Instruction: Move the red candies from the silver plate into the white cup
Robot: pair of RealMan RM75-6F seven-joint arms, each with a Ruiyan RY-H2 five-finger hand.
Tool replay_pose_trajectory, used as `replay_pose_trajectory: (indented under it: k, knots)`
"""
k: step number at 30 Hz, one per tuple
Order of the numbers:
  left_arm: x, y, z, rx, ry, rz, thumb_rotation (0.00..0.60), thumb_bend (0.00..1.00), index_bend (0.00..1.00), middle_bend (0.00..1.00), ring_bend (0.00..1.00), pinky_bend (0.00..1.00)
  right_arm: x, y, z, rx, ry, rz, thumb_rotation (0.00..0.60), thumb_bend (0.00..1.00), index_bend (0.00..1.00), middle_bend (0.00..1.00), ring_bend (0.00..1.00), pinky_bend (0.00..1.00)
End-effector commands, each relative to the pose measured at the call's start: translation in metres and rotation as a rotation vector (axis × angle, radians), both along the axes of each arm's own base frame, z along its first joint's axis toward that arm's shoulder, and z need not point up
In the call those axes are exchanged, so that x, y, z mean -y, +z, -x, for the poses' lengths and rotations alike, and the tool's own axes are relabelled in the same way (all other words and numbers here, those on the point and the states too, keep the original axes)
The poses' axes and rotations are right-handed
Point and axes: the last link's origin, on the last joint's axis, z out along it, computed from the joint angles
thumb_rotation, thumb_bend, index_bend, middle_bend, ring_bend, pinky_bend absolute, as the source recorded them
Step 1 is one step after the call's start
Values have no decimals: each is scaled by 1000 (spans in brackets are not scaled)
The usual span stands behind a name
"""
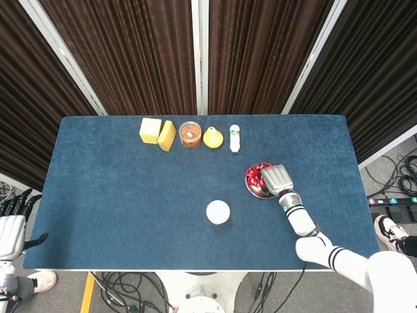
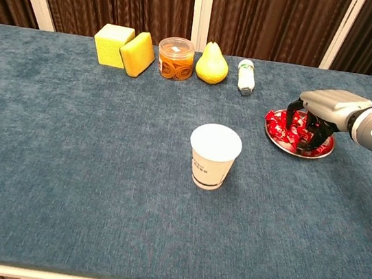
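Nearest the robot, the left hand [image 1: 11, 225] is seen only in the head view, hanging beside the near left corner of the blue table [image 2: 68, 185], off its surface, with fingers spread and nothing held; the chest view does not show it.

Further in, the white cup [image 2: 214, 156] stands upright near the middle of the table, well apart from everything else.

To its right and slightly further, the silver plate [image 2: 318, 150] holds the red candies [image 2: 278, 123]. The right hand [image 2: 323, 111] is set over the plate, its dark fingers [image 2: 307, 138] curled downward into the pile. Only the chest view shows these fingers among the wrappers; in the head view the back of the hand covers much of the plate and hides them. Whether a candy is actually pinched cannot be told from either view.

Along the far edge a row is laid out, from left: a yellow cube [image 2: 113, 44], a yellow sponge [image 2: 138, 53] leaning against it, a clear jar [image 2: 175, 58], a yellow pear [image 2: 212, 64] and a small white bottle [image 2: 246, 76] lying on its side. Dark curtains [image 1: 150, 52] hang behind the table.
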Motion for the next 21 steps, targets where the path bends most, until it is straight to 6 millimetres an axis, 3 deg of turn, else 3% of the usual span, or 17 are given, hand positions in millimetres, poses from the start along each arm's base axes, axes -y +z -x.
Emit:
replay_pose_trajectory:
  k: [1,10,17,21]
  knots:
    - [0,0,0,-1,0,0,600,0,216,172,141,163,1,0,0,3,-1,3,600,317,507,964,1000,1000]
    - [-1,0,0,-1,-2,0,600,0,216,172,141,163,3,8,-1,18,12,27,600,384,618,977,1000,1000]
    - [0,1,-1,1,-5,-4,600,0,216,172,141,163,-2,33,-7,70,40,54,600,402,671,979,1000,1000]
    - [1,3,-1,-3,-5,-9,600,0,216,172,141,163,-17,56,-27,142,109,54,600,402,676,979,1000,1000]
